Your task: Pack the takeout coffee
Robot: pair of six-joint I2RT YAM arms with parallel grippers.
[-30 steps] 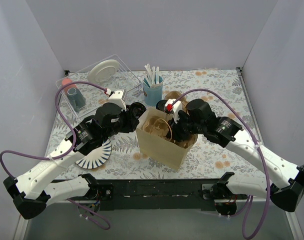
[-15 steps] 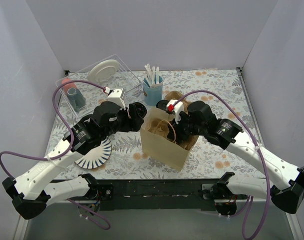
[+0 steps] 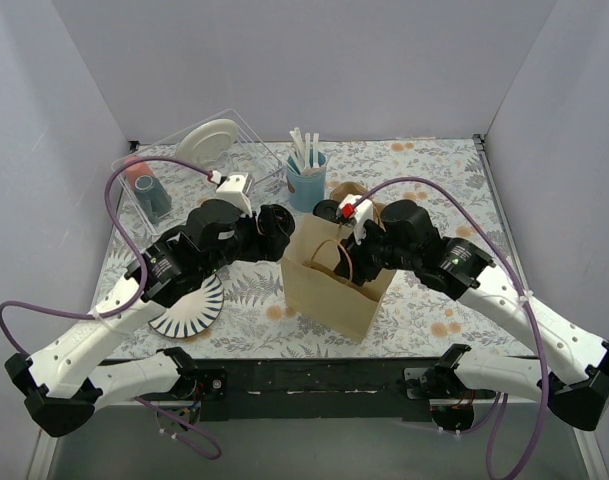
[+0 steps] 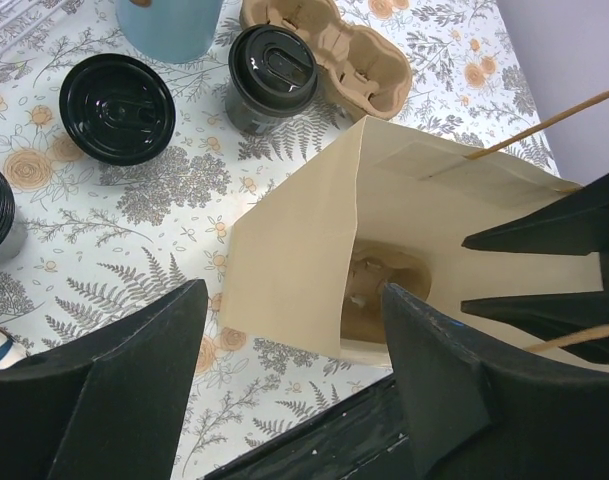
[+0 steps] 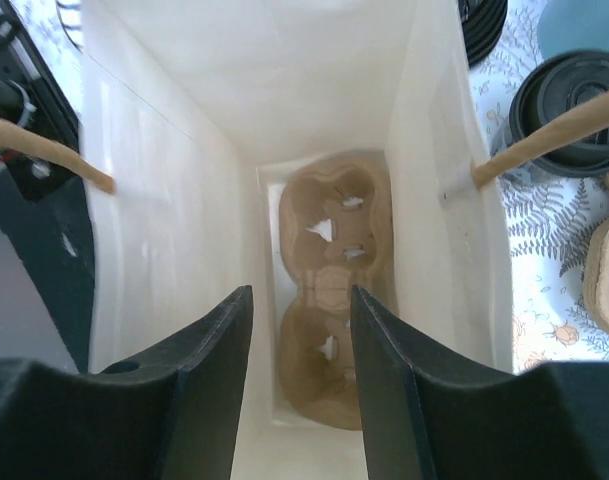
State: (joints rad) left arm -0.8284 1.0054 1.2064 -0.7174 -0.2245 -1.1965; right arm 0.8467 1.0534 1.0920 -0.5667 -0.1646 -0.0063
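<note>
The takeout coffee (image 4: pixel 274 75), a small black cup with its sip lid on, stands upright on the bench (image 4: pixel 134 200) outside the bag, just beside the light blue cup (image 4: pixel 169 20) and against the empty cardboard cup carrier (image 4: pixel 349 50). It has not been grasped. The likeliest slip is taking the wrong piece, since another round black item (image 4: pixel 117 108) lies close to its left, and I cannot tell whether that is a loose lid or an open cup. Pinching the coffee high, on the lid, could pop the lid off and spill it. The brown paper bag (image 4: pixel 294 260) nearby is light, tall and narrow, and looks a little tilted from above. A second carrier (image 5: pixel 334 300) lies flat at its bottom, so a cup lowered off-centre could miss a well and topple inside, or push the wall and tip the bag. The left fingers (image 4: pixel 134 390) hang spread wide and empty over the bag's edge. The right fingers (image 5: pixel 204 380) hang apart and empty over its mouth. If they stay there, the two arms may clash in that small opening, or a paper handle (image 5: pixel 539 145) may snag a finger and drag the bag.
</note>
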